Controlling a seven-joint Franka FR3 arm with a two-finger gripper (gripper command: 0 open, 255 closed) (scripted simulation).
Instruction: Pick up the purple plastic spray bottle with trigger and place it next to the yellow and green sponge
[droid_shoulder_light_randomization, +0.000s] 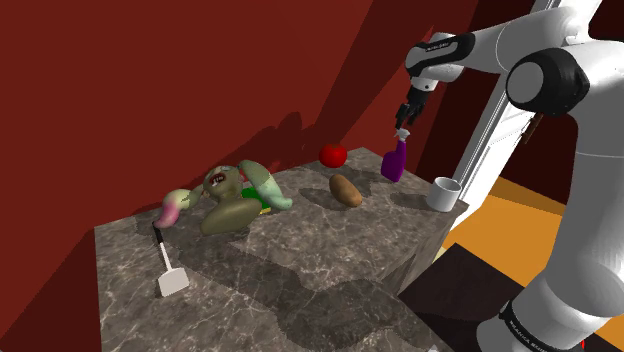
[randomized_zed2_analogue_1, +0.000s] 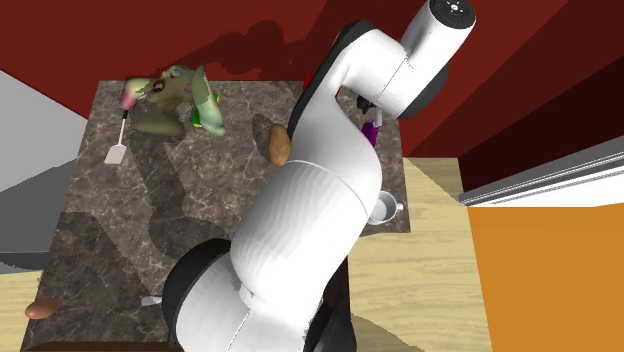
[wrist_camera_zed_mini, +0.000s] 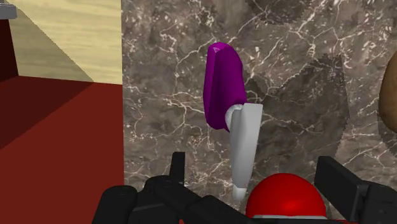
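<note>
Gripper (droid_shoulder_light_randomization: 403, 120) status: wide open, holding nothing. My two black fingers (wrist_camera_zed_mini: 179, 167) stand apart on either side of the grey trigger head (wrist_camera_zed_mini: 245, 137) and do not clasp it. In the shoulder view I hang at 12 o'clock from the purple spray bottle (droid_shoulder_light_randomization: 392, 163), just over its top. The bottle stands on the dark marble table (droid_shoulder_light_randomization: 300, 270), close to the red wall (droid_shoulder_light_randomization: 150, 90). Positions from the bottle in that view:
- red tomato (droid_shoulder_light_randomization: 333, 155): 9 o'clock, near
- potato (droid_shoulder_light_randomization: 346, 189): 8 o'clock
- white mug (droid_shoulder_light_randomization: 445, 193): 4 o'clock
- plush toy (droid_shoulder_light_randomization: 232, 195): between 8 and 9 o'clock, well apart
- white-headed spatula (droid_shoulder_light_randomization: 168, 272): beyond the toy
</note>
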